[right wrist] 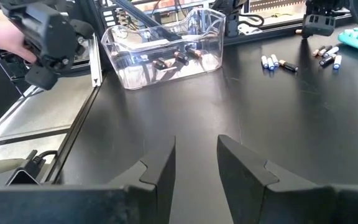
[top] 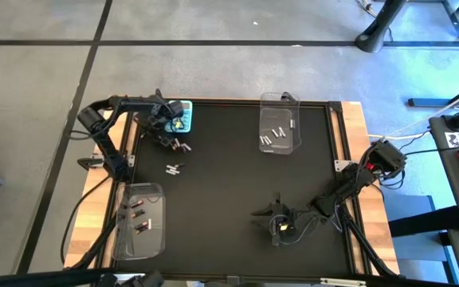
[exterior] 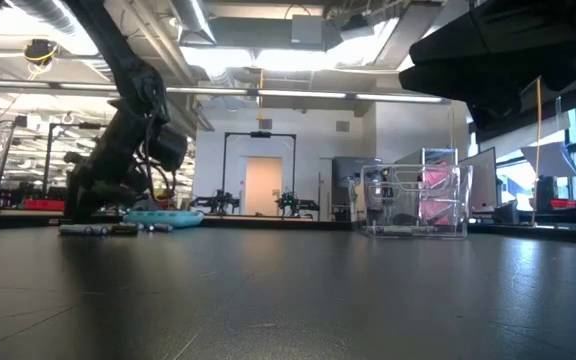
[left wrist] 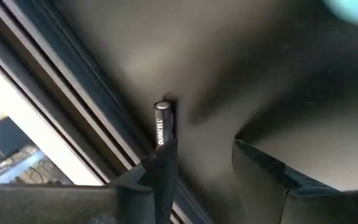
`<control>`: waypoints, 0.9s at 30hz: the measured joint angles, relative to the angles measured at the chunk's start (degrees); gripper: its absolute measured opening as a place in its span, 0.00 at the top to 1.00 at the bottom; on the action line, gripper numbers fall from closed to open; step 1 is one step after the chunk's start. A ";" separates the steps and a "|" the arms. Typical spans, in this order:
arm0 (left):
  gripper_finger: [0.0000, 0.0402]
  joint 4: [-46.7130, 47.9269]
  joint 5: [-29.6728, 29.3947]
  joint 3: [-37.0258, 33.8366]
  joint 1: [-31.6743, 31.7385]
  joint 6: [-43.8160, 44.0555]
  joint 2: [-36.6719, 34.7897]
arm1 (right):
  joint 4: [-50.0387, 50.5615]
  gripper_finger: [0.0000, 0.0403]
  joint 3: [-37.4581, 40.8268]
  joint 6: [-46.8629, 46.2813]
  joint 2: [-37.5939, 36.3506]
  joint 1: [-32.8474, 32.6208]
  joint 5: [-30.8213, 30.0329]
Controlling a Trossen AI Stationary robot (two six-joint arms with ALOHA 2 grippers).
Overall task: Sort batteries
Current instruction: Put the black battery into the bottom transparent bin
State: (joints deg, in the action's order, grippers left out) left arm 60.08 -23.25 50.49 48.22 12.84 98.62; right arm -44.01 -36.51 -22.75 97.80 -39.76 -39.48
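A: Where are the left fingers (top: 168, 127) working?

B: At the far left corner of the black table (top: 237, 191), right against the light-blue tray (top: 180, 116). In the left wrist view one Duracell battery (left wrist: 162, 123) lies flat against the tip of one finger (left wrist: 164, 168). The other finger (left wrist: 272, 171) stands well apart from it, so the fingers are parted, with nothing clamped between them.

A: Is that battery held?

B: It touches the one finger only; I cannot tell more than that.

A: And the other batteries?

B: A small loose cluster (top: 179, 146) lies just beside the left fingers, on the side away from the tray. A second loose group (top: 174, 168) lies a little farther out from them. The right wrist view shows both groups on the table, silvery-white ones and dark ones mixed.

A: Anything already in bins?

B: Dark-and-red batteries (top: 139, 217) lie in the clear bin (top: 141, 239) at the near left, beside the left arm's base. Silvery ones (top: 275, 135) lie in the far clear bin (top: 280, 100), well apart from both arms.

A: The right fingers (top: 280, 226)?

B: High over the near right part of the table, far from all batteries. They stand narrowly parted and hold nothing.
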 joint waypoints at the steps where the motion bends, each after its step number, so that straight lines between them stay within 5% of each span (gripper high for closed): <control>1: 0.65 0.01 0.10 -0.02 0.65 0.15 0.19 | 0.00 0.70 0.00 -0.04 0.00 0.02 0.00; 16: 0.67 -1.70 2.75 0.04 2.17 1.60 -0.09 | 0.02 0.70 -0.02 -1.45 0.00 0.01 0.00; 21: 0.79 0.17 5.25 1.00 2.11 0.17 0.01 | 0.02 0.70 -0.02 -1.45 0.00 0.01 0.00; 27: 0.98 -2.29 -1.76 0.77 1.55 4.74 -0.69 | 0.11 0.70 -0.02 -1.43 -0.01 0.01 0.00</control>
State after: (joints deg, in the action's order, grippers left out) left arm 57.80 -25.02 51.27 49.76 17.58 97.93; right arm -43.90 -36.53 -24.18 97.79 -39.75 -39.48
